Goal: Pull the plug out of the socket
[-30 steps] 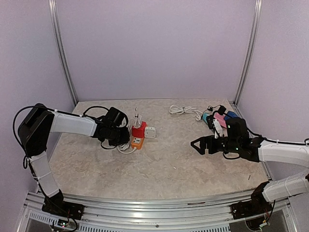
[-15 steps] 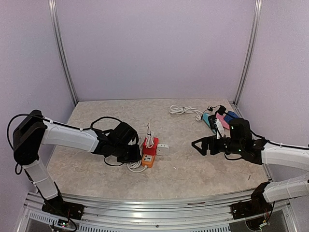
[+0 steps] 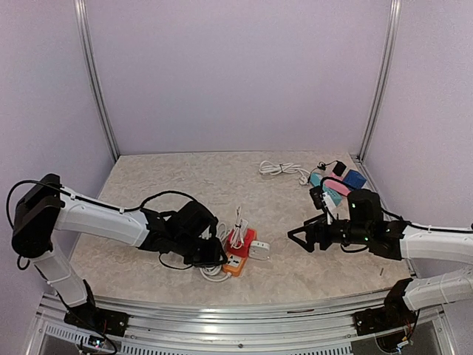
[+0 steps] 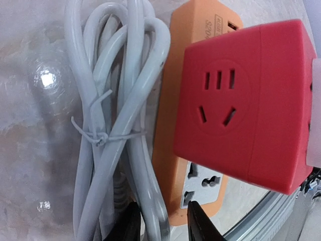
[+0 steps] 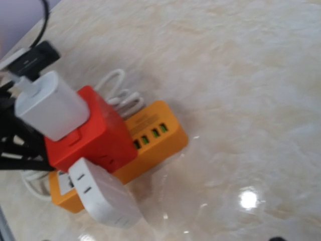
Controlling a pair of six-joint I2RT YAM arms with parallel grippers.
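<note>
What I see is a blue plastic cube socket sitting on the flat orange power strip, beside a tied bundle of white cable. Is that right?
Not quite: the plastic cube socket is red, not blue. The rest holds: it sits on the flat orange power strip, beside the tied bundle of white cable. The left wrist view shows the colour plainly.
</note>
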